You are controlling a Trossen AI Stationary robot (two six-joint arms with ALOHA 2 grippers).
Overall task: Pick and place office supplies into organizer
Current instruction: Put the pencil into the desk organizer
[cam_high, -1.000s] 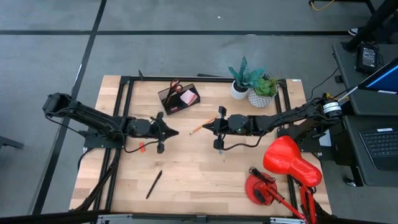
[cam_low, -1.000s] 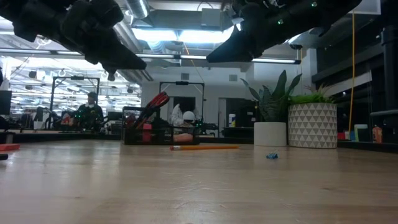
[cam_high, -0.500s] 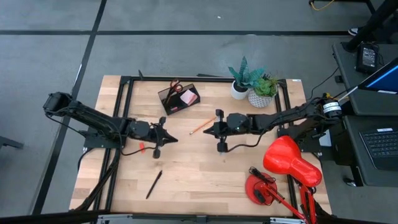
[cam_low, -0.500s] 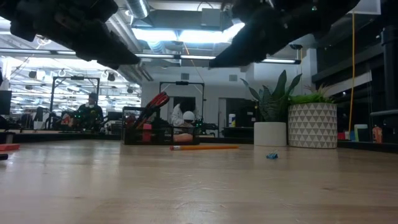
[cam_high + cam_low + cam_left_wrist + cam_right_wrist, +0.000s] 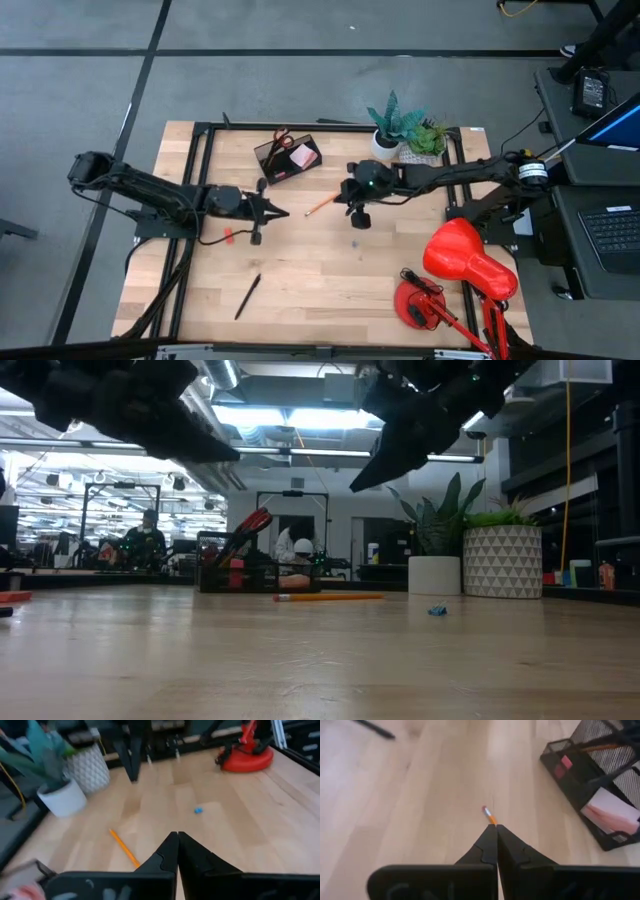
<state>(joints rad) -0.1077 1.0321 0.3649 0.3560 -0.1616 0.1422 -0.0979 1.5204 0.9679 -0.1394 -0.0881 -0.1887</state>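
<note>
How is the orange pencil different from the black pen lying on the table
The orange pencil lies mid-table between the two gripper tips, close to the organizer; the black pen lies alone near the table's front-left area, far from it. The pencil is orange with a pinkish eraser end; the pen is all dark. Both lie flat on the wood at a similar slant, neither held.

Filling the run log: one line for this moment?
left gripper: shut, empty | right gripper: shut, over pencil | organizer: scissors inside

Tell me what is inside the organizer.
The organizer holds red-handled scissors standing up and a pink sticky-note pad. Its dark mesh walls hide anything lower in the compartments.
</note>
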